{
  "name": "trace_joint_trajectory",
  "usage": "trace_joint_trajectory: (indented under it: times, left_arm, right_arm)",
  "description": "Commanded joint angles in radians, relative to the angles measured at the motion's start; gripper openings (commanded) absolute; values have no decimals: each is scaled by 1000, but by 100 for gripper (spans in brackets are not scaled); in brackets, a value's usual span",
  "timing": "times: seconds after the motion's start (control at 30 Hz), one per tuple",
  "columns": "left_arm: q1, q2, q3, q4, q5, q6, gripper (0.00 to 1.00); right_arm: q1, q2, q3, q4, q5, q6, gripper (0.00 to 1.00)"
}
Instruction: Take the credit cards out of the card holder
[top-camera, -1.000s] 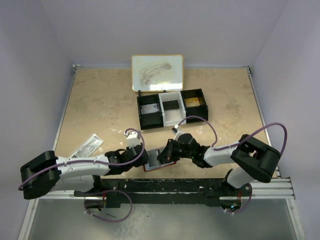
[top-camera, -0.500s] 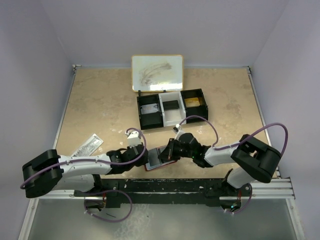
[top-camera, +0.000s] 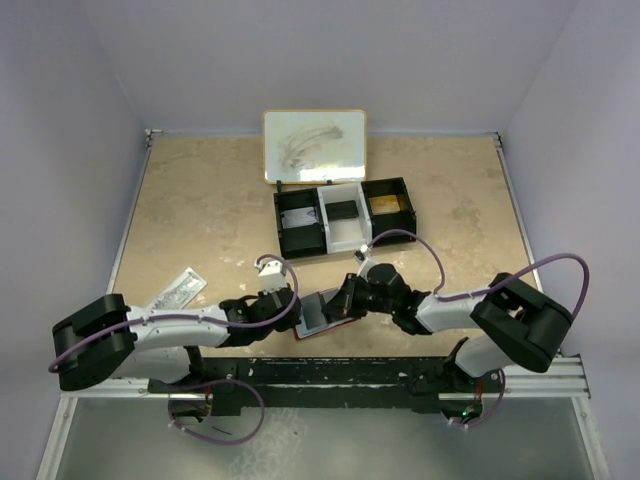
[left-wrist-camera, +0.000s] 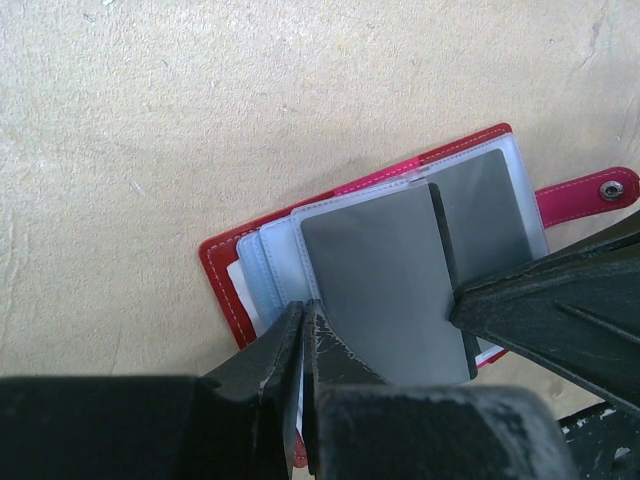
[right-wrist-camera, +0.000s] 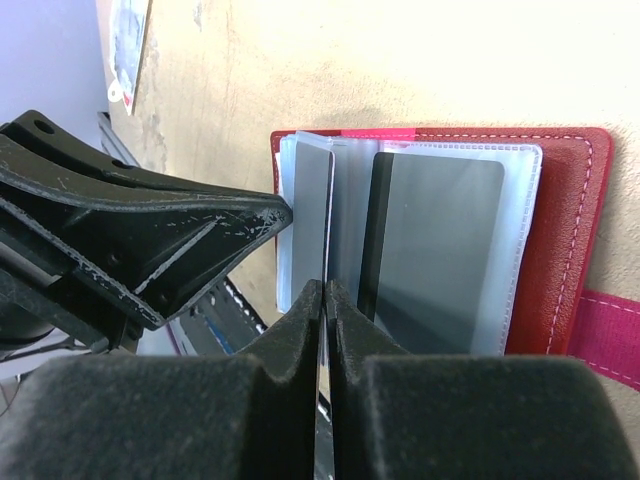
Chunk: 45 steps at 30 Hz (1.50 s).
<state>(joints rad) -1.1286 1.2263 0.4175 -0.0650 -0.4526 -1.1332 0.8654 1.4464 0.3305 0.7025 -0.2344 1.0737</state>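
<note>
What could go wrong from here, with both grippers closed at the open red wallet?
1. The right gripper pinches a standing leaf. I cannot tell if that is plastic alone, so pulling may drag the whole wallet.
2. The left gripper grips only the side edge of the front sleeve, so it may slip and the wallet could lift.
3. The two sets of fingers sit very close, so they may collide.

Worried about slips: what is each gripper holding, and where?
Both grip the card holder by its clear sleeves: the left gripper is shut on a sleeve's edge, the right gripper likewise. Whether anything inside is pinched too cannot be told.
</note>
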Motion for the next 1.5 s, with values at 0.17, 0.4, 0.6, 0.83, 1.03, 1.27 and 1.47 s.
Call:
trace_joint_trajectory:
  times: [0.17, 0.4, 0.6, 0.83, 1.03, 1.27, 1.47]
  left_arm:
    - [-12, 44, -14, -95, 14, 23, 1]
    - [-16, 35, -12, -95, 14, 23, 0]
    - [-16, 29, -13, -100, 12, 22, 0]
    - [-17, 25, -12, -104, 5, 22, 0]
    - [-19, 29, -12, -102, 5, 21, 0]
    - [-20, 25, -11, -105, 5, 19, 0]
    - [-22, 26, -8, -105, 4, 20, 0]
  right_arm:
    - [-12, 2, -9, 97, -71, -11, 9]
    - [-21, 35, -43, 188, -98, 32, 11]
    - [-26, 31, -56, 198, -87, 39, 3]
    - [-49, -3, -85, 206, -87, 43, 2]
    - [-66, -3, -92, 203, -108, 32, 3]
    - [-91, -5, -108, 227, -156, 21, 4]
    - [-124, 10, -113, 250, -220, 2, 4]
